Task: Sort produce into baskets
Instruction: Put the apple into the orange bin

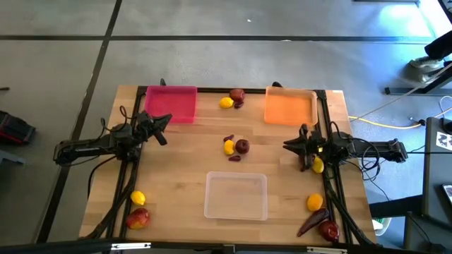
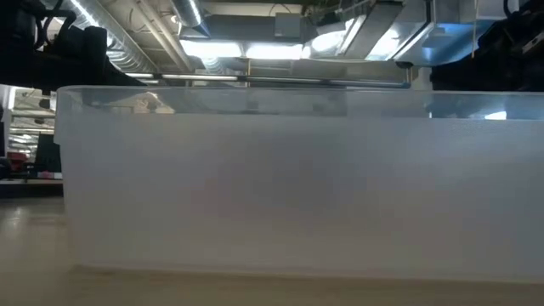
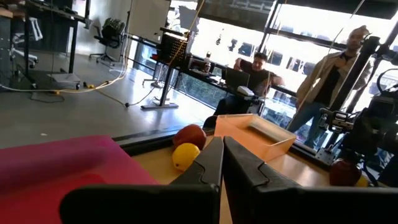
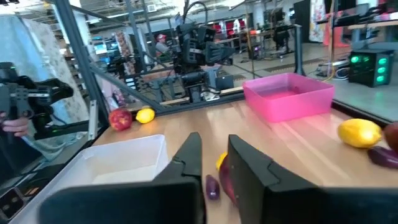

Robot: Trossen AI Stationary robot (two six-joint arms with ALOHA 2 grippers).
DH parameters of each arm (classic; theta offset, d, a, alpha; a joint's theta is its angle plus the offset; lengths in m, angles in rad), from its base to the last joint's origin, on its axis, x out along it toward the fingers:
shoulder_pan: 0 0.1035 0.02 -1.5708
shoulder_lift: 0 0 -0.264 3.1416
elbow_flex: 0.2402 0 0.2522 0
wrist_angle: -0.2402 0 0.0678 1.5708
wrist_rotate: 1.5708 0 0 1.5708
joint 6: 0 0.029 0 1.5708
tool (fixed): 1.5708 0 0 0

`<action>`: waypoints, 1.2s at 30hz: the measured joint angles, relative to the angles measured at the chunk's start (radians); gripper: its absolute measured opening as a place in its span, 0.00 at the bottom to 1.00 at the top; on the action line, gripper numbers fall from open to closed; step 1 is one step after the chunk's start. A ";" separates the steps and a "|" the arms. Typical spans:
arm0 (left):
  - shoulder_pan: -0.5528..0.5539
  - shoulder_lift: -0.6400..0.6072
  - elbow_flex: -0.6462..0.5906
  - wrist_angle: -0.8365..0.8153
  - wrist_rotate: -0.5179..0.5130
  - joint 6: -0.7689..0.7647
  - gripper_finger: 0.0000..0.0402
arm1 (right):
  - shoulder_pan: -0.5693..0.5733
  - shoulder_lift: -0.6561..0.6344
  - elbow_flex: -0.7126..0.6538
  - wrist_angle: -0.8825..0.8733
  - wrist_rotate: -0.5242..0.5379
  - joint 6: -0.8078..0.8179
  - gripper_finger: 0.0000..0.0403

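From above, nothing lies in any basket yet, so the sorting looks barely begun; the pink basket (image 1: 170, 104) and the orange basket (image 1: 290, 107) sit at the far edge of the counter (image 1: 176, 169), the clear basket (image 1: 236, 195) near the front middle. Produce lies scattered: a lemon (image 1: 226, 103) and red fruit (image 1: 237, 94) between the coloured baskets, a small cluster (image 1: 236, 147) mid-counter, more at both front corners. The left end effector (image 1: 159, 127) hovers just beside the pink basket; the right end effector (image 1: 297, 146) hangs below the orange basket, a yellow fruit (image 1: 318, 165) close by its arm.

The low view is filled by the clear basket's wall (image 2: 289, 195); no writing shows.

In the left wrist view the fingers (image 3: 208, 163) stand almost closed with only a slit between, holding nothing; lemon (image 3: 185, 155) and red fruit (image 3: 190, 135) lie ahead.

In the right wrist view the fingers (image 4: 189, 158) are slightly parted and empty, aimed at the central cluster (image 4: 221, 171); the next move, I judge, calls for opening wider, descending on one piece. No labels are readable.
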 joint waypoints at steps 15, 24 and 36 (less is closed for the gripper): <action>0.000 0.000 0.000 0.000 0.000 0.037 0.01 | 0.000 0.108 -0.002 0.091 0.145 0.027 0.53; 0.000 0.000 0.000 0.000 0.000 0.080 0.01 | 0.000 0.348 0.070 0.199 0.286 0.051 0.68; 0.000 0.000 0.000 0.000 0.001 0.039 0.01 | 0.000 0.713 0.272 0.233 0.256 0.008 0.84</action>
